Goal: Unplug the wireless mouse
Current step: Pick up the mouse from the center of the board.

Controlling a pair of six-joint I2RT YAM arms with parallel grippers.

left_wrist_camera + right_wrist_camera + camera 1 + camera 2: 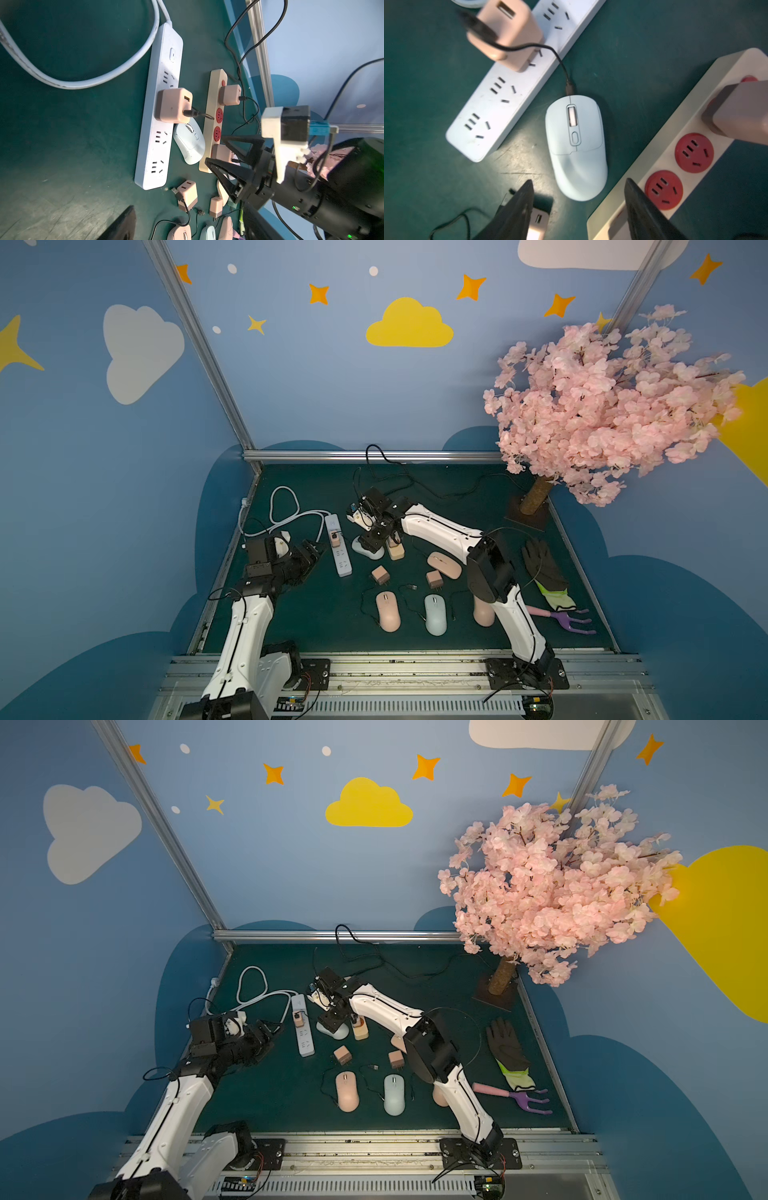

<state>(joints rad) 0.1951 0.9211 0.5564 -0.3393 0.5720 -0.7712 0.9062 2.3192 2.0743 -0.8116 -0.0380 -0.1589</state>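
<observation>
Mouse (pixel 576 149) between strips
Left strip (pixel 500 97) carries a charger (pixel 512 35); right strip (pixel 660 158) lies beyond the mouse, toward the table's (pixel 316 614) middle.

We see a pale blue plastic computer mouse (pixel 576 147) lying on the dark green bench mat (pixel 425 166), between a long white power strip (pixel 521 87) and a cream power strip with round red sockets (pixel 660 149). A thin black cable (pixel 550 48) runs from the mouse's nose to a pink cube charger (pixel 506 33) seated in the white strip. Another pink charger (pixel 741 112) sits in the cream strip. The right gripper (pixel 579 182) hangs over the mouse's rear, its black fingers (pixel 519 207) spread wide.
</observation>
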